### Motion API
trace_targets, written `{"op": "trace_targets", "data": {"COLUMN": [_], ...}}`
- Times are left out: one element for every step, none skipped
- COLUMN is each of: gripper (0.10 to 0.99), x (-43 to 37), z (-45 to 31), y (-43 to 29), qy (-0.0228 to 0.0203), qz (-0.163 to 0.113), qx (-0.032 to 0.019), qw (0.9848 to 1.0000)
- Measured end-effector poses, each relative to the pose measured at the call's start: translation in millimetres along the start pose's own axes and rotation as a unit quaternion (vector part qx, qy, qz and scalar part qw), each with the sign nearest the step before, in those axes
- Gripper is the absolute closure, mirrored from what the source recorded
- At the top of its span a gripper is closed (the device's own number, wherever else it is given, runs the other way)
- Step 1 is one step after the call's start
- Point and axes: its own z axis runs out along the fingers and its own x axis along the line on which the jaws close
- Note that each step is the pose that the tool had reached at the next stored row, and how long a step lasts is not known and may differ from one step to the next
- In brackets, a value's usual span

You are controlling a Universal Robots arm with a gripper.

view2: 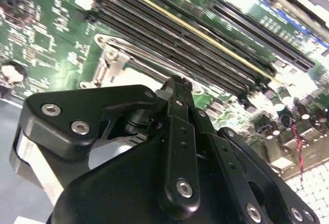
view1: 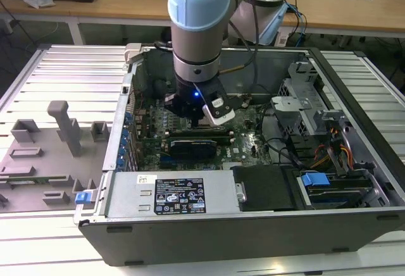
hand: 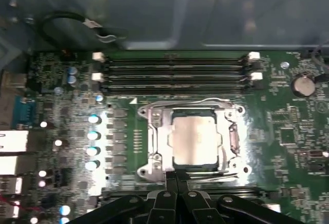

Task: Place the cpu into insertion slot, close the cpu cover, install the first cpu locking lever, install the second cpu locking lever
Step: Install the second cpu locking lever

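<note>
Ribbed metal bench (view1: 57,67) carries an open computer case (view1: 253,225). Inside, the gripper (hand: 176,180) hangs just beside the socket, jaws pressed together and seemingly holding nothing. The cpu (hand: 194,142) lies seated in the socket, framed by the cpu cover (hand: 154,147). Thin, rigid and fragile, the chip is best handled by its edges.

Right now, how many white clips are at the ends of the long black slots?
At least 5 white clips: four on the slots at one side of the socket, one or more at the other side. More may be hidden.

memory slots (hand: 175,72) flanking socket, open room above
</note>
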Motion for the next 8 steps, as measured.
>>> {"op": "trace_targets", "data": {"gripper": [0.98, 0.98, 0.98, 0.98, 0.98, 0.98, 0.98, 0.98], "x": [-3.6, -8.6, -10.8, -12.4, -13.7, -14.6, -15.4, -16.1], "z": [0.1, 0.3, 0.3, 0.4, 0.6, 0.8, 1.1, 1.6], "y": [0.0, 0.1, 0.1, 0.3, 0.9, 1.8, 3.1, 5.5], "qy": [0.0015, 0.0035, 0.0043, 0.0048, 0.0052, 0.0054, 0.0056, 0.0057], "qz": [0.0, 0.001, 0.001, 0.001, 0.001, 0.001, 0.001, 0.001], "qx": [0.0003, 0.0008, 0.0011, 0.0016, 0.0027, 0.0041, 0.0059, 0.0082], "qw": [1.0, 1.0, 1.0, 1.0, 1.0, 1.0, 1.0, 0.9999]}}
